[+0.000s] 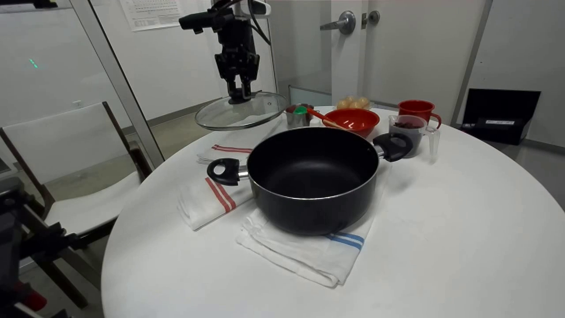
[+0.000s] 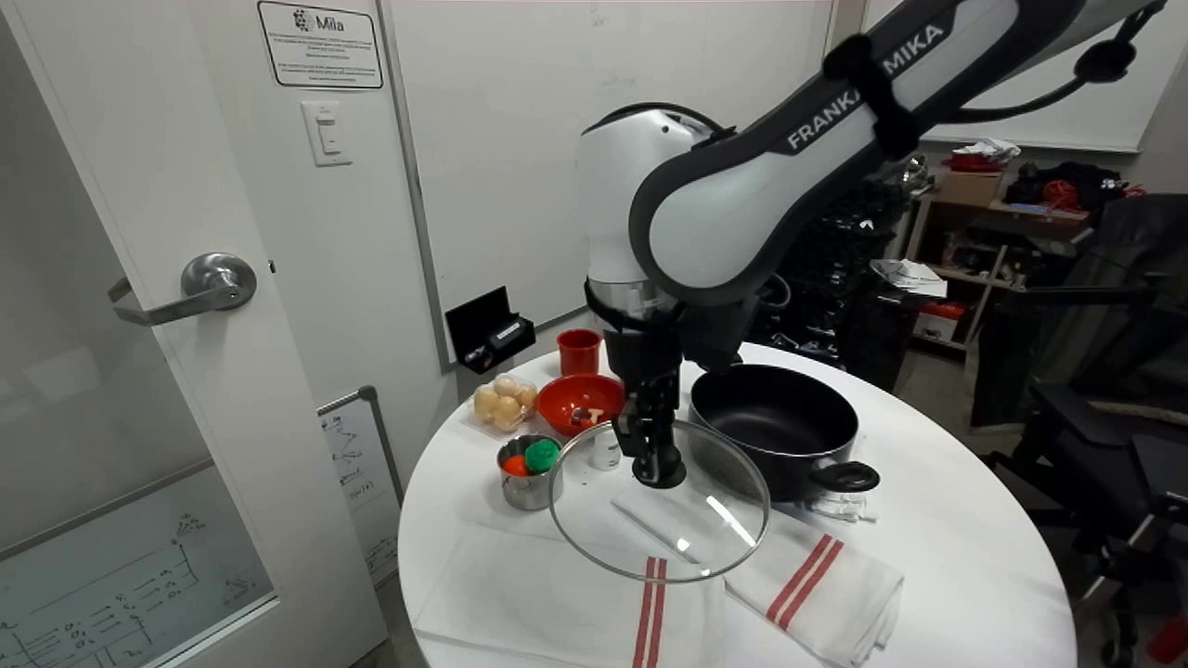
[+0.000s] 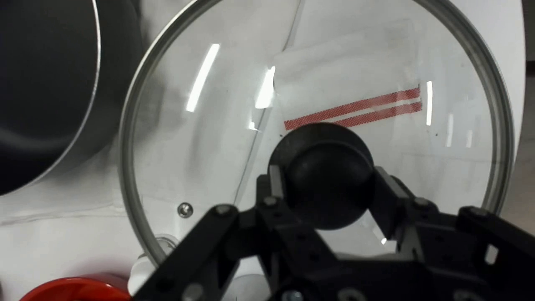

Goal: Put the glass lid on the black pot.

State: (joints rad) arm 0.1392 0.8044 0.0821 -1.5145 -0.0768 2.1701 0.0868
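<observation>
The glass lid (image 1: 260,110) is a clear disc with a thin metal rim and a black knob (image 3: 322,136). My gripper (image 1: 239,90) is shut on the knob, one finger on each side, and holds the lid in the air above the towels. The lid looks slightly tilted in an exterior view. The black pot (image 1: 309,212) stands on a folded towel, open at the top, with a handle on each side. In the wrist view the pot (image 3: 46,83) is left of the lid (image 3: 200,146). The lid (image 2: 594,520) is beside the pot (image 2: 789,473), not over it.
Close to the pot are a red bowl (image 1: 355,119), a metal cup (image 2: 526,492) with green and orange items, a clear measuring cup (image 1: 408,141), a red mug (image 1: 415,107) and eggs (image 2: 504,405). Striped towels (image 1: 207,203) lie under and beside the pot.
</observation>
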